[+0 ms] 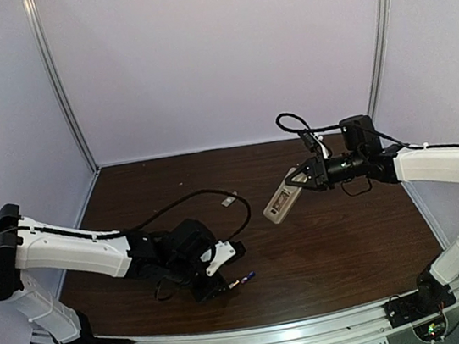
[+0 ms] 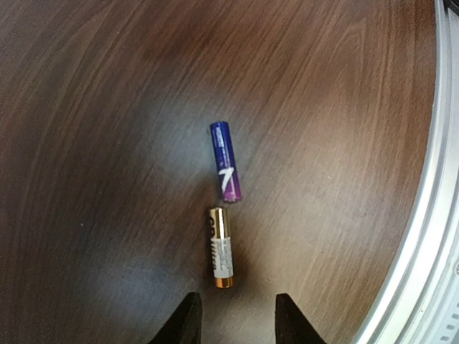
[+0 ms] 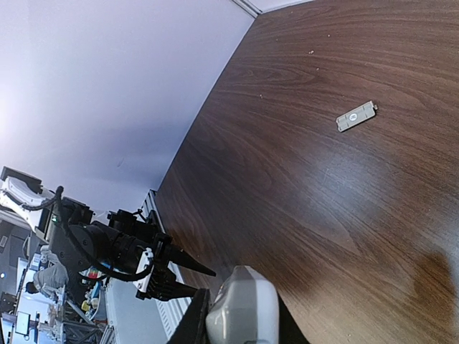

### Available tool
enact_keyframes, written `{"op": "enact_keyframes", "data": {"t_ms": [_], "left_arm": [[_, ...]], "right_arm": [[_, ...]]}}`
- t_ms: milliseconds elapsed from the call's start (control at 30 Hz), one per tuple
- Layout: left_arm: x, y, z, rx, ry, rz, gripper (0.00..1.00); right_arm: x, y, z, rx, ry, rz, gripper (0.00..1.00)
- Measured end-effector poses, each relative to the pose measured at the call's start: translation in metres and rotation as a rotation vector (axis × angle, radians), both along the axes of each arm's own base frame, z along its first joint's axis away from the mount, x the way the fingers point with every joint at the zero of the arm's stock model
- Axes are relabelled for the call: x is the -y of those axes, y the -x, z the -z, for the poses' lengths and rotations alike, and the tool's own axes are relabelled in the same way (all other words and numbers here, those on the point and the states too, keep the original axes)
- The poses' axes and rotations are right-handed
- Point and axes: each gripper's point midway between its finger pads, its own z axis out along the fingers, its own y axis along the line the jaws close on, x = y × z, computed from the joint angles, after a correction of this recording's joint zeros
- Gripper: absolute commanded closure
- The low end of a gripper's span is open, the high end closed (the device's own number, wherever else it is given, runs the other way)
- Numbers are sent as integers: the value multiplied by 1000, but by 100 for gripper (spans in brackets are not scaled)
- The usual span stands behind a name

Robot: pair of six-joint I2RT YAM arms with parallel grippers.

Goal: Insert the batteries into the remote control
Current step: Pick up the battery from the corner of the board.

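The left gripper point(image 2: 239, 321) hangs low over the table point(image 2: 86, 143), fingers spread with nothing between them. The whitish battery point(image 2: 221, 247) lies just ahead of its tips, and the blue-purple battery point(image 2: 225, 160) just beyond that. The right gripper point(image 1: 297, 181) pinches the remote control point(image 1: 281, 202) by one end, in the air.

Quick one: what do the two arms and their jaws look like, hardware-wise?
Both match: left arm and right arm have white link shells, black joint housings and black wrists. A thin black cable loops loosely off each. The jaws are black, tapering to pointed tips.
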Motion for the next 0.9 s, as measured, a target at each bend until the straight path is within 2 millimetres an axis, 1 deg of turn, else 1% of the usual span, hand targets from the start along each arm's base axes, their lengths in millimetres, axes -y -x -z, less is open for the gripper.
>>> {"op": "enact_keyframes", "data": {"t_ms": [67,200,400,633,833,900], "left_arm": [[-1,0,7,-7,-18,0,67],[-3,1,12,-11,-36,2,68],[-4,0,25,-10,-77,15,69],[3,-4,29,9,-96,32,71],[4,-6,37,13,-119,42,78],[5,-7,37,19,-119,47,81]], "right_arm": [[1,1,1,-2,2,0,100],[2,3,6,-11,8,0,100],[2,3,8,-14,10,0,100],[2,4,11,-20,15,-1,100],[2,4,14,-24,20,-2,100],[2,4,16,-28,22,-1,100]]}}
